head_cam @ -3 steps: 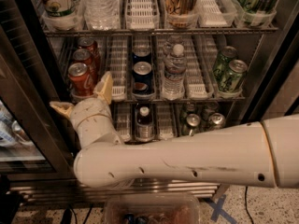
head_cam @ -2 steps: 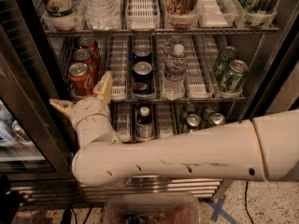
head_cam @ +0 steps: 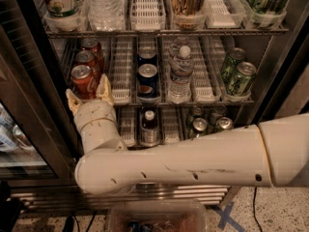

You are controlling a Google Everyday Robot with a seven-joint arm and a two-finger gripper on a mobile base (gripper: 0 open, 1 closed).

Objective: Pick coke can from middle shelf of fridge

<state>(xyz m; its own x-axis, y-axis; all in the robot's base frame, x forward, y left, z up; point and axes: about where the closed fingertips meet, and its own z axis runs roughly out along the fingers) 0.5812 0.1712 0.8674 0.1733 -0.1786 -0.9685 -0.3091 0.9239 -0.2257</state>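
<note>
Three red coke cans stand in a row in the left lane of the middle shelf (head_cam: 207,99) of the open fridge (head_cam: 29,105). The front coke can (head_cam: 82,79) is nearest me. My gripper (head_cam: 89,93) is directly below and in front of this can. It is open, with one tan finger (head_cam: 72,99) at the can's lower left and the other finger (head_cam: 104,86) at its lower right. The can's base is hidden behind the gripper. The white arm (head_cam: 193,158) crosses the lower part of the view.
On the same shelf are blue Pepsi cans (head_cam: 147,76), a water bottle (head_cam: 180,76) and green cans (head_cam: 238,74). Tall bottles and cups (head_cam: 104,4) fill the tier above. Cans and a small bottle (head_cam: 149,124) sit on the tier below. A plastic bin (head_cam: 154,219) lies on the floor.
My gripper has moved a little in toward the front coke can, so its fingers now flank the can's lower part. The cans have not moved.
</note>
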